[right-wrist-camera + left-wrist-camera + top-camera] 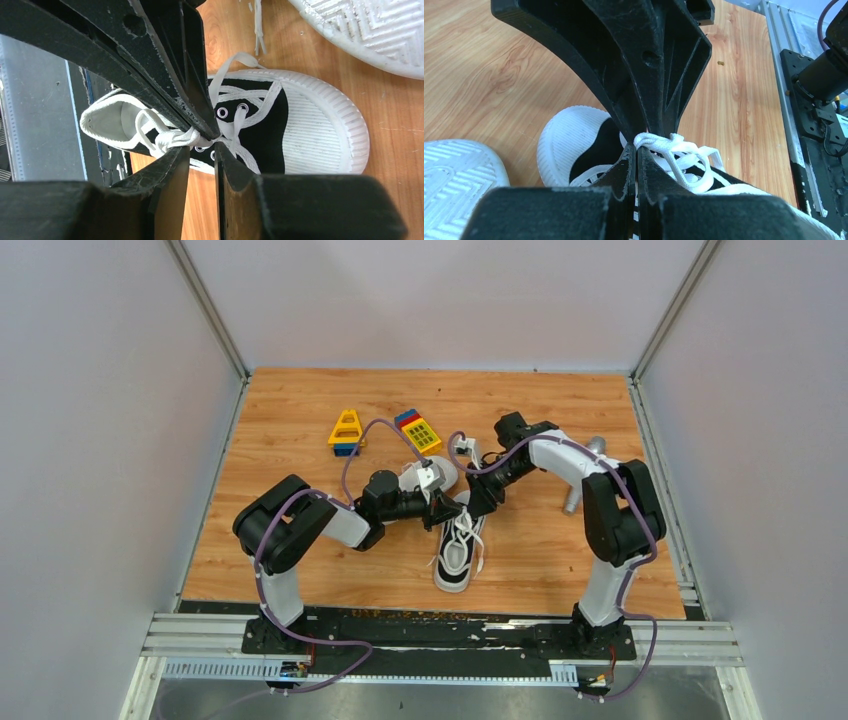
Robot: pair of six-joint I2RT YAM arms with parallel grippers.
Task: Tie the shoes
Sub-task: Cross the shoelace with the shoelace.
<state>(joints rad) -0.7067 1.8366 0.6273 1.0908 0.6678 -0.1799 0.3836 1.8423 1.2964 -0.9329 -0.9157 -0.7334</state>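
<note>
One black sneaker (456,552) with a white toe cap stands upright mid-table, toe pointing away from the arm bases. The second shoe (428,476) lies overturned just behind it, white sole up (370,30). Both grippers meet over the upright shoe's tongue. My left gripper (636,147) is shut, with a bunch of white lace (664,144) pinched at its tips. My right gripper (202,149) faces it from the other side. Its jaws stand a narrow gap apart, with the same lace bundle (172,139) at their mouth against one fingertip.
A yellow toy block (346,430) and a multicoloured block (418,430) lie behind the shoes. A grey metal cylinder (585,475) lies at the right by the right arm. The black base rail (440,625) runs along the near edge. Grey walls close three sides.
</note>
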